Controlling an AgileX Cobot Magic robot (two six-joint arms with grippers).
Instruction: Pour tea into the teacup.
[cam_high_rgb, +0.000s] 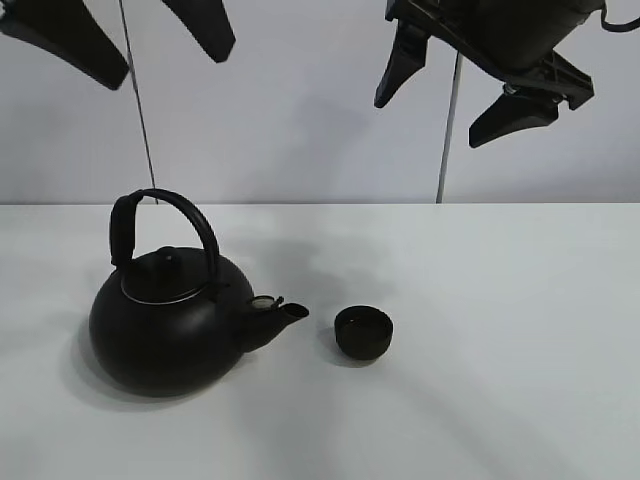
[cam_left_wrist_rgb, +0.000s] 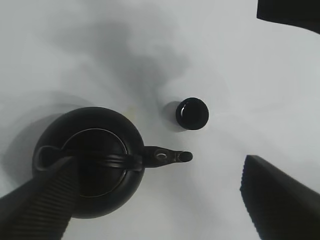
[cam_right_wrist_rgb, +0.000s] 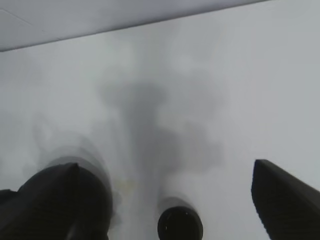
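Note:
A big black round kettle (cam_high_rgb: 165, 315) with an arched handle stands on the white table (cam_high_rgb: 500, 300) at the left, spout pointing right. The small matte-black teacup (cam_high_rgb: 363, 332) stands just right of the spout, apart from it. My left gripper (cam_high_rgb: 168, 68) hangs open and empty high above the kettle. In the left wrist view its fingers (cam_left_wrist_rgb: 40, 205) frame the kettle (cam_left_wrist_rgb: 90, 160) and the teacup (cam_left_wrist_rgb: 192, 113) far below. My right gripper (cam_high_rgb: 430, 120) is open and empty, high above and right of the cup. The right wrist view shows the teacup (cam_right_wrist_rgb: 180, 226) between its blurred fingers (cam_right_wrist_rgb: 285, 200).
A pale wall (cam_high_rgb: 300, 120) rises behind the table's far edge, with two thin vertical rods (cam_high_rgb: 448, 130) in front of it. The white table surface stretches bare right of the cup and toward the front.

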